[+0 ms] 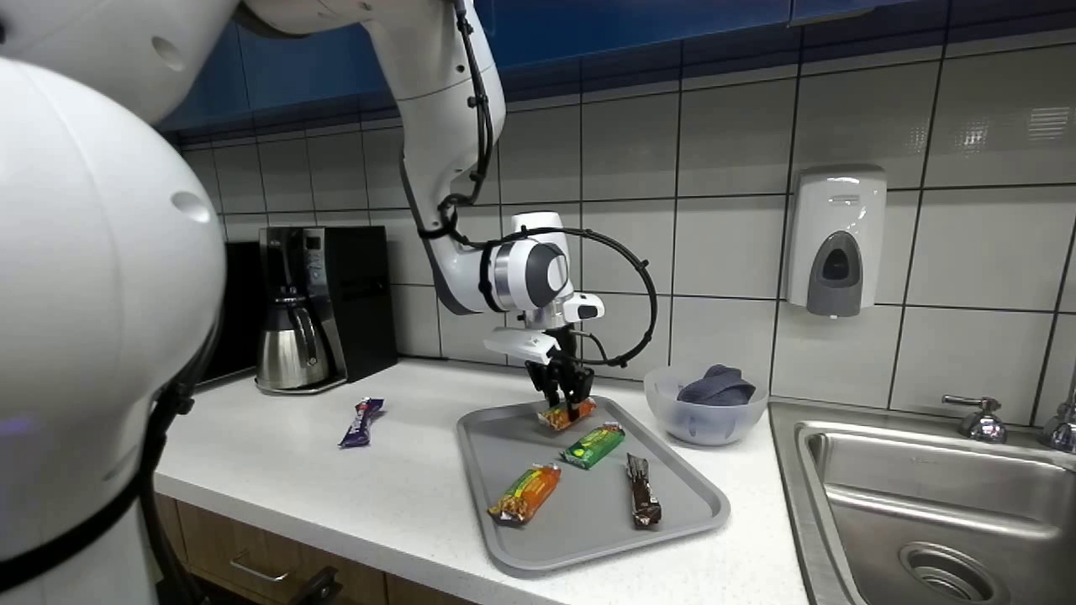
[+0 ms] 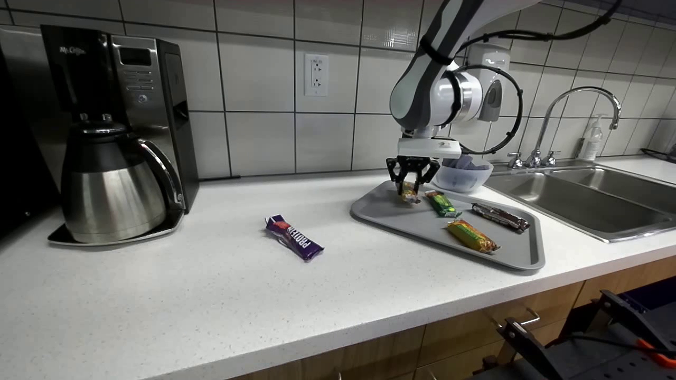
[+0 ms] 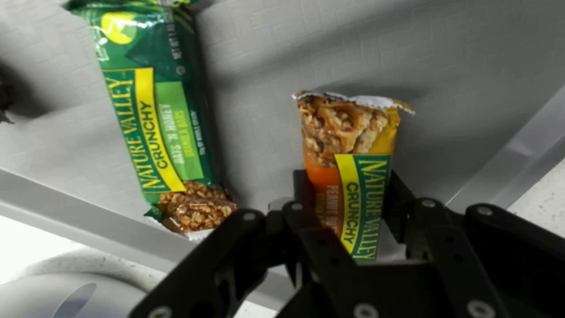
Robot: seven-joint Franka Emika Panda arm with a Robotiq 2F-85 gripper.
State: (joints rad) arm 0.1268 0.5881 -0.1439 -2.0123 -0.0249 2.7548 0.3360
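One Nature Valley peanut butter bar [image 3: 344,181], gripped.
My end effector [image 3: 349,190] pinches it beside the green Oats 'n Honey bar [image 3: 154,121].

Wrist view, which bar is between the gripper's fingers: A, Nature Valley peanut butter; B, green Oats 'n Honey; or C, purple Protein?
A: the jaws of the gripper stand on either side of the Nature Valley Crunchy peanut butter bar, while the green Oats 'n Honey bar lies outside them on the gray tray.

Wrist view: orange bar [image 3: 351,176] partly hidden behind jaws; bowl [image 3: 37,293] cut off.
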